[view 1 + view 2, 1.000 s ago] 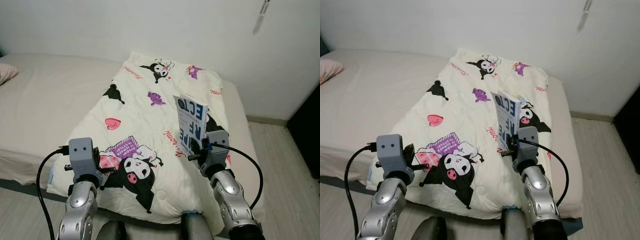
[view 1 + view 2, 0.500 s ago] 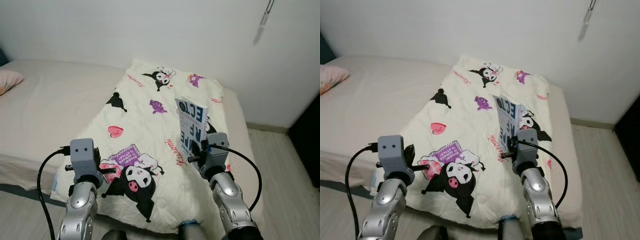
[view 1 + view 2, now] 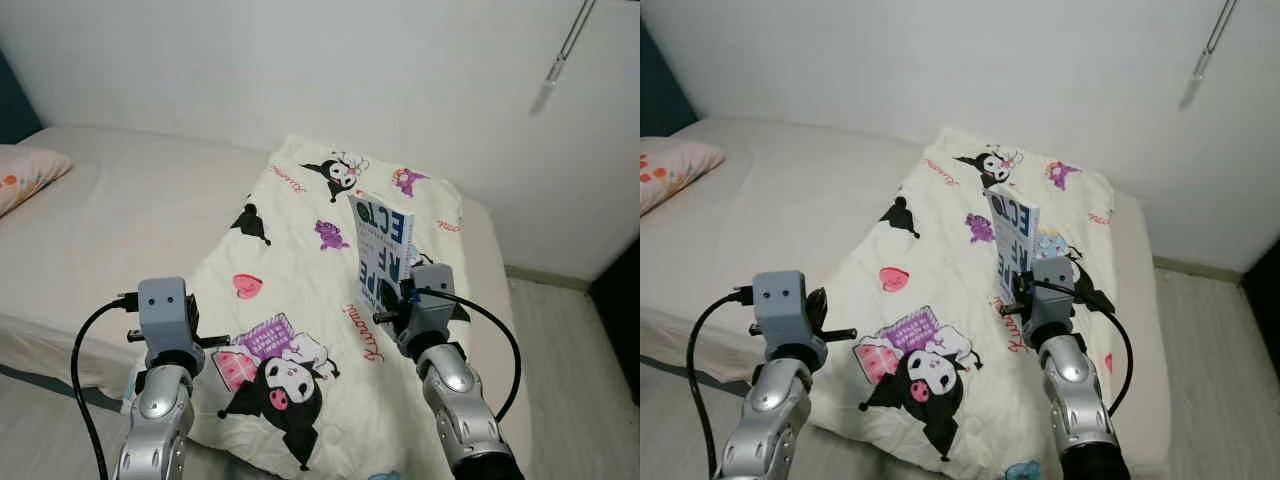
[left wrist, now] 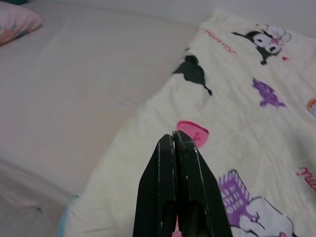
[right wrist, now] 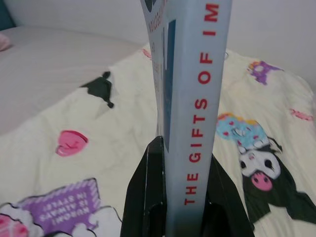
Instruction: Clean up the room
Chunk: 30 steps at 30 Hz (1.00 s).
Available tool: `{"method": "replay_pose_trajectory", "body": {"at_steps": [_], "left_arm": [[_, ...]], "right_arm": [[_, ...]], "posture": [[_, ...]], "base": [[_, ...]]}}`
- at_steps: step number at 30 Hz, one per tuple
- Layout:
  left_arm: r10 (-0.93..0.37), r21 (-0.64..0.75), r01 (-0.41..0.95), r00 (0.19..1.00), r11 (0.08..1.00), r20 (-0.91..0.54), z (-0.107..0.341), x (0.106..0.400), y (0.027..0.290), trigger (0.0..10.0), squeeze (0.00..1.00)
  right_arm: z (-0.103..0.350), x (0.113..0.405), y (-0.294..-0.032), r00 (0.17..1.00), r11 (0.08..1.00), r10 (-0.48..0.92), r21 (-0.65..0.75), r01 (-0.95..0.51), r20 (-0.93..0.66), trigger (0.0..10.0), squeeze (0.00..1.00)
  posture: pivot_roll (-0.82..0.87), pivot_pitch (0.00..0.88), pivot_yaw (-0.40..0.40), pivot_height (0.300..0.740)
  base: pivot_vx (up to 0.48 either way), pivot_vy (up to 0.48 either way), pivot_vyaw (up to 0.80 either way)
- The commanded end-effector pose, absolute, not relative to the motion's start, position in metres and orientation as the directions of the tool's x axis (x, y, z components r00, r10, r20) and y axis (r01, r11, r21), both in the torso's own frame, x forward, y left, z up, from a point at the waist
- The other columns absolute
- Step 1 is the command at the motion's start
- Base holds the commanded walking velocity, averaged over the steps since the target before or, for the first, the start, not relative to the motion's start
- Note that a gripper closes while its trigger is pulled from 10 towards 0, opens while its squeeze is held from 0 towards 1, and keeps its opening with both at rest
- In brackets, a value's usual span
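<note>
One pale blue-grey paperback book with big dark letters on its cover stands upright in the air above the bed, held by its lower end in the right gripper. In the right wrist view its spine faces the camera, with red capitals reading "THE GIFTS OF IM", and the two black fingers press against the book's two flat sides, so the jaws are closed on it just as far as its thickness lets them.

Under the book lies a cream cartoon-print blanket, spread flat over the bed, with black-and-white characters, purple figures, a pink heart and a purple sign printed on it. The book sits over the blanket's right part, close to a blue-haired character printed there.

Left of the book, over the blanket's near left edge, the left gripper hovers with nothing in it; in the left wrist view its two black fingers lie pressed together, jaws fully closed, tip above the pink heart.

The blanket covers the right half of a beige mattress. A pink patterned pillow lies at the mattress's far left edge. A white wall rises behind the bed, and pale wooden floor lies right of it.
</note>
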<state>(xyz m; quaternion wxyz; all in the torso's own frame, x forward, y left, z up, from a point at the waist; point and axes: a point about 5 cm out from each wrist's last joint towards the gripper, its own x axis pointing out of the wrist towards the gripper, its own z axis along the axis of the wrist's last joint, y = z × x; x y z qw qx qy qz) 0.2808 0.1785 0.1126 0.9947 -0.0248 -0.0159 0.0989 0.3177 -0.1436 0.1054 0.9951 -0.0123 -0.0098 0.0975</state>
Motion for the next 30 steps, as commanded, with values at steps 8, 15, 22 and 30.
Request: {"method": "replay_pose_trajectory", "body": {"at_steps": [8, 15, 22, 30], "left_arm": [[0.185, -0.032, -0.185, 0.983, 0.982, 0.013, 0.109, 0.279, 0.178, 10.0, 0.0], [0.157, -0.023, -0.158, 0.986, 0.987, -0.048, 0.102, 0.28, 0.173, 10.0, 0.0], [0.095, 0.095, -0.082, 0.986, 0.992, -0.139, 0.071, 0.273, 0.166, 10.0, 0.0], [0.076, 0.116, -0.059, 0.986, 0.991, -0.15, 0.067, 0.272, 0.168, 10.0, 0.0]], "right_arm": [[0.107, 0.317, -0.144, 0.983, 0.983, 0.184, 0.005, -0.185, 0.021, 10.0, 0.0], [0.096, 0.315, -0.144, 0.983, 0.984, 0.178, 0.017, -0.178, -0.038, 10.0, 0.0], [0.064, 0.312, -0.144, 0.979, 0.992, 0.1, -0.058, -0.112, -0.178, 10.0, 0.0], [0.058, 0.311, -0.141, 0.976, 0.994, 0.097, -0.024, -0.103, -0.193, 10.0, 0.0]], "posture": [[0.0, 0.098, -0.025, 0.74], [0.0, 0.098, -0.017, 0.74], [0.0, 0.102, 0.005, 0.74], [0.01, 0.095, 0.007, 0.74]], "base": [[0.0, 0.0, 0.0], [0.0, 0.0, 0.0], [0.0, 0.0, 0.0], [0.0, 0.0, 0.0]]}}
